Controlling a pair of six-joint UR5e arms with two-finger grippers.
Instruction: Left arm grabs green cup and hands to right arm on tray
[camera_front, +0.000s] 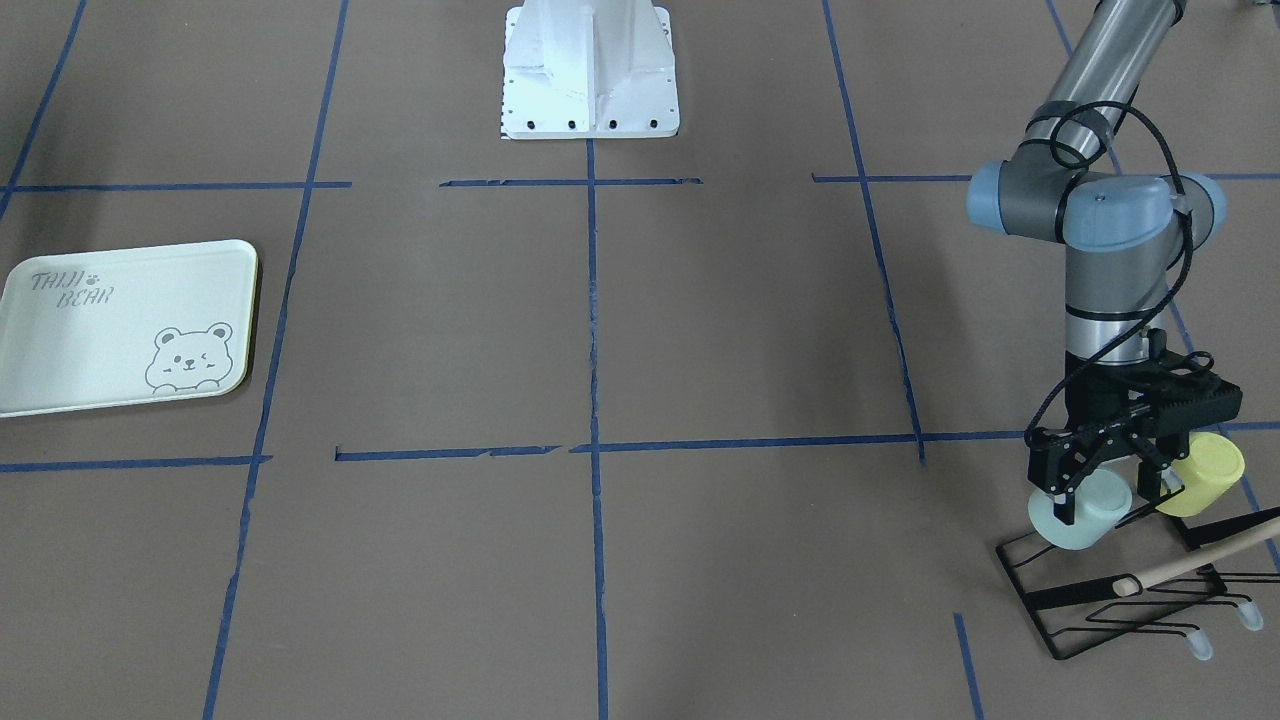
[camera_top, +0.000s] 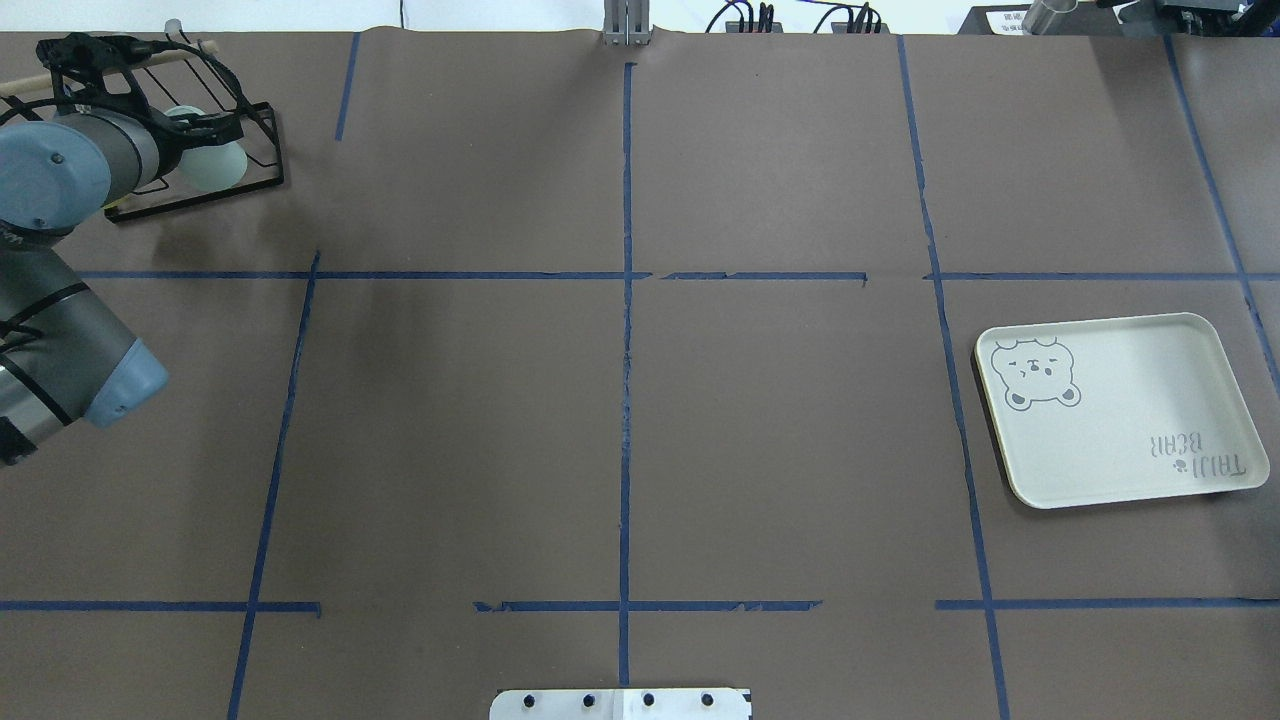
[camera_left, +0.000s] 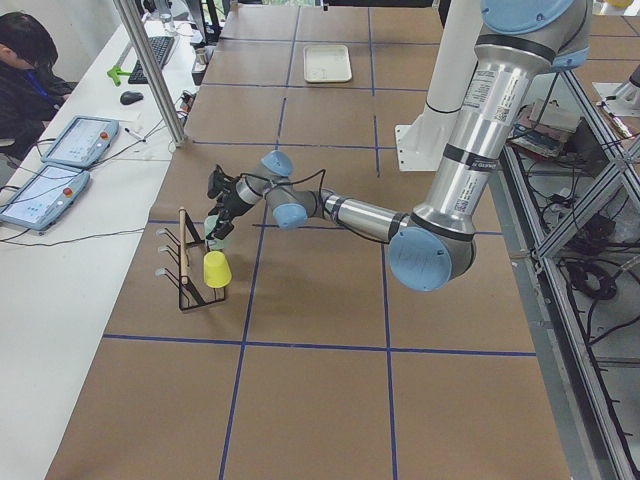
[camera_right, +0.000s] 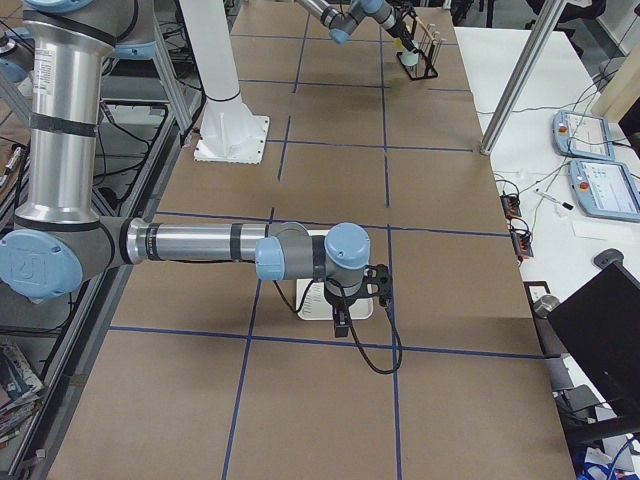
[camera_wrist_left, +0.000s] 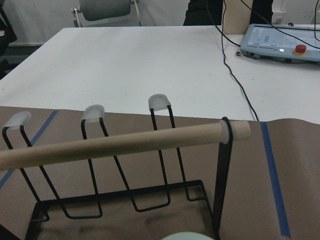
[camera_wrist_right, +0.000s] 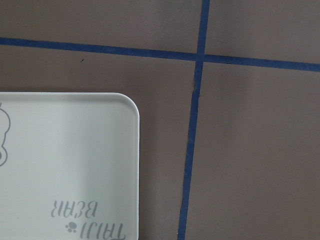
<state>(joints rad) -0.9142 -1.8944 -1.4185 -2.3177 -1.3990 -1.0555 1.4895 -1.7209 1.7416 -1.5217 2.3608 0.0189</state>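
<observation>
The pale mint-green cup (camera_front: 1090, 515) lies tilted over the black wire rack (camera_front: 1060, 610) at the table's far left corner. My left gripper (camera_front: 1108, 500) reaches down with a finger on each side of the cup and is still open. The cup also shows in the overhead view (camera_top: 215, 165), and its rim shows at the bottom edge of the left wrist view (camera_wrist_left: 185, 236). The tray (camera_top: 1110, 420) lies bare on the right side. My right gripper (camera_right: 340, 318) hovers by the tray's edge (camera_wrist_right: 75, 165); it is open.
A yellow-green cup (camera_front: 1205, 475) sits on the rack right beside the mint one. A wooden dowel (camera_wrist_left: 125, 145) runs across the rack's top, with capped wire pegs (camera_wrist_left: 159, 101) behind it. The robot's white base (camera_front: 590, 70) stands at mid-table. An operator (camera_left: 25, 60) sits beyond the table.
</observation>
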